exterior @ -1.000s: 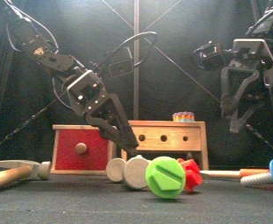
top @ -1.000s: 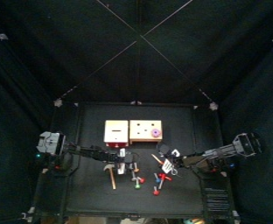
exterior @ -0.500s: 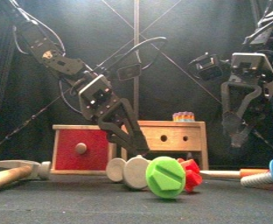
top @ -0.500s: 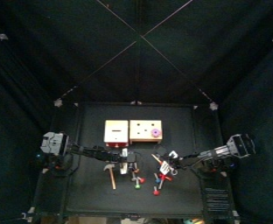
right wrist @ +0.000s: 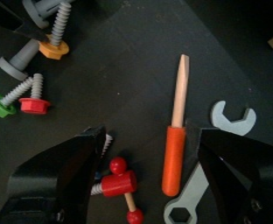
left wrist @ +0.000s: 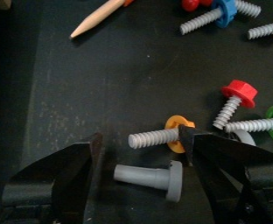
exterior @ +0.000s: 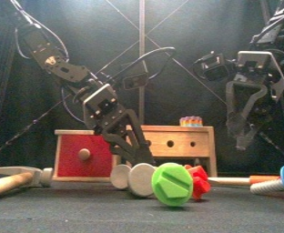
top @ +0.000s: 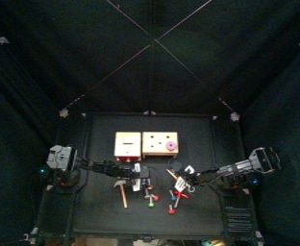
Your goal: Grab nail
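From the left wrist we see our left gripper (left wrist: 147, 156) spread wide, empty, above the grey nail (left wrist: 150, 178) lying flat between its jaws. From the right wrist, our right gripper (right wrist: 157, 149) gapes equally, empty, over an orange-handled screwdriver (right wrist: 175, 138).

On your small black table (top: 101, 130) lie two wooden boxes (top: 143, 144), a wooden-handled hammer (top: 123, 191), an orange screwdriver (right wrist: 174, 140), a grey spanner (right wrist: 215, 162) and coloured plastic bolts (left wrist: 163, 137).
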Controlling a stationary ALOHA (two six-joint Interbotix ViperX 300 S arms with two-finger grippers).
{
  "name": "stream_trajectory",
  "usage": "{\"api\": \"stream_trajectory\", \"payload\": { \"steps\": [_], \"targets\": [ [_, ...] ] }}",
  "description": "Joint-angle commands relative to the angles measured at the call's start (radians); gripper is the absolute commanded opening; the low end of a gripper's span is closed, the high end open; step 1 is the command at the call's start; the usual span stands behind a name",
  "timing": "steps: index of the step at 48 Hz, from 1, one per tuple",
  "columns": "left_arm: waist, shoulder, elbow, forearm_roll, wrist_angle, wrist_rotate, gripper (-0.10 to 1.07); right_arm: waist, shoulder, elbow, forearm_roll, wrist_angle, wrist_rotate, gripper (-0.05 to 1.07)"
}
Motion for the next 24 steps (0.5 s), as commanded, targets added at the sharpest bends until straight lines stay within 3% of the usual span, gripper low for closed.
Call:
{"api": "stream_trajectory", "payload": {
  "steps": [1,18,24],
  "targets": [
    [-0.003,-0.006,-0.02,-0.005,-0.002,0.0,0.96,-0.014,-0.011,-0.011,-0.003,-0.005,-0.003,1.01],
    [-0.003,0.009,-0.046,-0.014,0.0,-0.005,0.93,-0.02,-0.002,-0.012,-0.011,-0.003,-0.003,1.01],
    [-0.009,0.009,-0.067,-0.087,0.005,-0.008,0.93,-0.021,0.005,-0.015,-0.015,-0.005,-0.003,1.01]
  ]
}}
